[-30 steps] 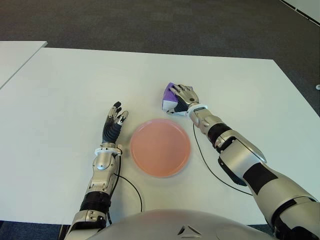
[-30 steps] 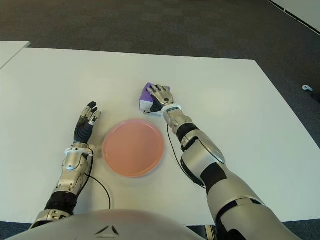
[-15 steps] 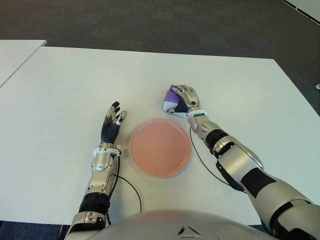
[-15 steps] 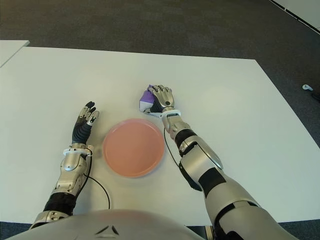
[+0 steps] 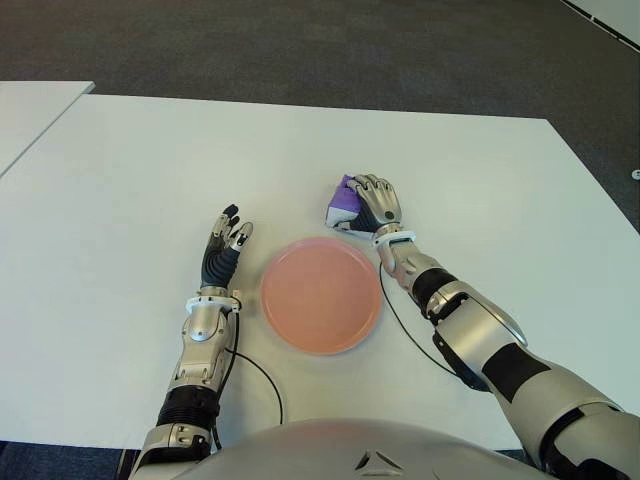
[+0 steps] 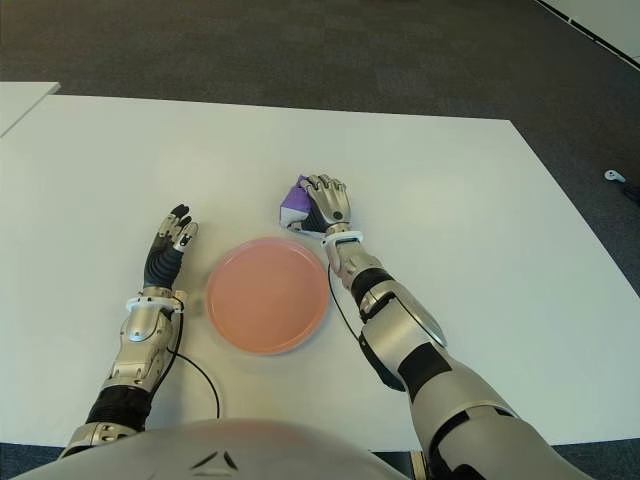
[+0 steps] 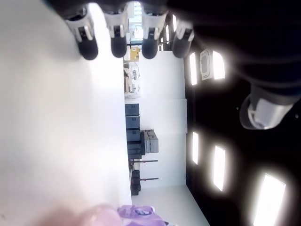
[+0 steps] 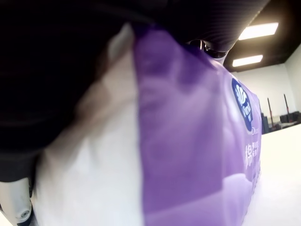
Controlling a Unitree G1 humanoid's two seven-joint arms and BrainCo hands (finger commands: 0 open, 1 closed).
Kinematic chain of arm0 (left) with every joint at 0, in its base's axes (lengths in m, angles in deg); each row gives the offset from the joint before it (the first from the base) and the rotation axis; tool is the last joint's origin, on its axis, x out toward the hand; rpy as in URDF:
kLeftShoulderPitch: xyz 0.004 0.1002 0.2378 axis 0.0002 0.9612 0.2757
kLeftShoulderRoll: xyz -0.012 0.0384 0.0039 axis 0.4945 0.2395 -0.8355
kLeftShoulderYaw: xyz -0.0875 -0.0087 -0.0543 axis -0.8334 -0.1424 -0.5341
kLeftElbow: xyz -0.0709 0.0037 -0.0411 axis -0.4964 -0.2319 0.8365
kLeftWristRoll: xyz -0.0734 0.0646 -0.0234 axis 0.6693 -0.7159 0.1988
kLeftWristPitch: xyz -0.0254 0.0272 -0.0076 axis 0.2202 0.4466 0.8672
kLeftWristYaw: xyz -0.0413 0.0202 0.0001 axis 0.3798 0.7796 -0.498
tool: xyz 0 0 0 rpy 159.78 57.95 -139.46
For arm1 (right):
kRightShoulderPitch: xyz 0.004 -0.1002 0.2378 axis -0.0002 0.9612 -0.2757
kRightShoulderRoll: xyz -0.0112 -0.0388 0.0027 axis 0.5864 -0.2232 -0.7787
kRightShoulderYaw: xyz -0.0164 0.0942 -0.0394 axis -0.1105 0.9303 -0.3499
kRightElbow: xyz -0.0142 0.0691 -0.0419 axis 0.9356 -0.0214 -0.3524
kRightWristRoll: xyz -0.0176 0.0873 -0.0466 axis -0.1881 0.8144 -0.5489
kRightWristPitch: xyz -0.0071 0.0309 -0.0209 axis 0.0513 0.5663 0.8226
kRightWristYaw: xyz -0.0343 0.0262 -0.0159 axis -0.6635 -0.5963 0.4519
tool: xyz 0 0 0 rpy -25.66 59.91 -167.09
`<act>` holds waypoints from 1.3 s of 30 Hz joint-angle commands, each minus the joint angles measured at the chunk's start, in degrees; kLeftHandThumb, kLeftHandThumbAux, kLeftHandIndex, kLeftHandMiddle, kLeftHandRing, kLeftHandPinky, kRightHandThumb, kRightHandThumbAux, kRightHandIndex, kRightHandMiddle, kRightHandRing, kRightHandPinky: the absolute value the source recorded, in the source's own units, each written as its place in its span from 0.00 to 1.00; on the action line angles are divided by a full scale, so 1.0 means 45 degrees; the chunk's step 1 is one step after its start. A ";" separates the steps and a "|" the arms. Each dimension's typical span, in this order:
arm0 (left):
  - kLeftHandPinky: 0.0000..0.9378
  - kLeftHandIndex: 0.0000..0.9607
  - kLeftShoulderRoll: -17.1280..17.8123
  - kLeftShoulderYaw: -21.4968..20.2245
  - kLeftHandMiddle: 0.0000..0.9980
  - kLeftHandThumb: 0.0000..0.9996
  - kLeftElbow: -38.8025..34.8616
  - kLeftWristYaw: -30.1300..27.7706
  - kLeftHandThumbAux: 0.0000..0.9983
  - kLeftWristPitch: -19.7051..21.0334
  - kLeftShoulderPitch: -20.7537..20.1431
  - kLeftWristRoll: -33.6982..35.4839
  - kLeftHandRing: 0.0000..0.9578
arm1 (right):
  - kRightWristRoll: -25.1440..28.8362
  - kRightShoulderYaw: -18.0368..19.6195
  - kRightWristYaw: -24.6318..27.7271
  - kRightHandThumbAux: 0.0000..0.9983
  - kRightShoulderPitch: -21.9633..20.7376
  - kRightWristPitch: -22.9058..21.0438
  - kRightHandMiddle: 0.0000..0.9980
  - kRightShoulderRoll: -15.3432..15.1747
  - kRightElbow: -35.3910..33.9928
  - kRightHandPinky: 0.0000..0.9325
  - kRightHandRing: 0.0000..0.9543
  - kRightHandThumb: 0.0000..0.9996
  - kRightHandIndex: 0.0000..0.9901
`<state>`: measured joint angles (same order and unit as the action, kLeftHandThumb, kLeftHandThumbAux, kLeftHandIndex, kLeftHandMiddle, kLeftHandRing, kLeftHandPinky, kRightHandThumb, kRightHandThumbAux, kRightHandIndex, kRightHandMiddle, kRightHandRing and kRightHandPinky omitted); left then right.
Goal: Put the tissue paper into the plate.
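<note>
Office or lab space, white table, dark carpet floor, ceiling light panels

The tissue pack wears glossy purple-and-white plastic film, slightly crinkled. The plate looks smooth, matt pink plastic. The table is smooth matt white. The right hand shows silvery metal and black parts.

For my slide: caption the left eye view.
Right hand grips the tissue pack beside the plate; left hand open.
</note>
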<state>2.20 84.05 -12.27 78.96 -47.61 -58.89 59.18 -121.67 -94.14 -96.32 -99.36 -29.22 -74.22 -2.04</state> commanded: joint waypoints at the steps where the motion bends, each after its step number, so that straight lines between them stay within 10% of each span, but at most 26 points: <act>1: 0.00 0.00 0.0026 0.0024 0.00 0.00 0.0177 -0.0095 0.40 0.0615 0.0546 0.0070 0.00 | -0.0546 -0.0607 0.0820 0.66 0.1966 -0.0520 0.51 -0.0003 0.1221 0.81 0.55 0.95 0.39; 8: 0.00 0.00 0.0017 0.0049 0.00 0.00 0.0127 -0.0021 0.39 0.0672 0.0561 -0.0025 0.00 | -0.0634 -0.0774 0.0426 0.66 0.1936 -0.0529 0.51 -0.0072 0.1218 0.82 0.55 0.95 0.38; 10: 0.00 0.00 0.0020 0.0057 0.00 0.00 0.0132 -0.0013 0.39 0.0677 0.0556 -0.0047 0.00 | -0.0623 -0.0787 0.0361 0.67 0.1891 -0.0521 0.52 -0.0114 0.1211 0.83 0.74 0.89 0.39; 16: 0.00 0.00 0.0021 0.0021 0.00 0.00 0.0275 -0.0027 0.39 0.0651 0.0479 0.0000 0.00 | -0.0595 -0.0750 -0.0038 0.68 0.1812 -0.0562 0.54 -0.0147 0.1180 0.85 0.86 0.86 0.40; 39: 0.00 0.00 -0.0111 0.0005 0.00 0.00 0.0054 0.0076 0.41 0.0943 0.0517 0.0023 0.00 | -0.0570 -0.0286 -0.2172 0.68 -0.0667 0.0000 0.53 -0.1617 0.0787 0.83 0.86 0.85 0.40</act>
<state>2.06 83.99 -13.53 78.96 -45.76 -58.41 59.16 -123.30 -95.42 -104.23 -101.06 -29.06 -80.49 0.84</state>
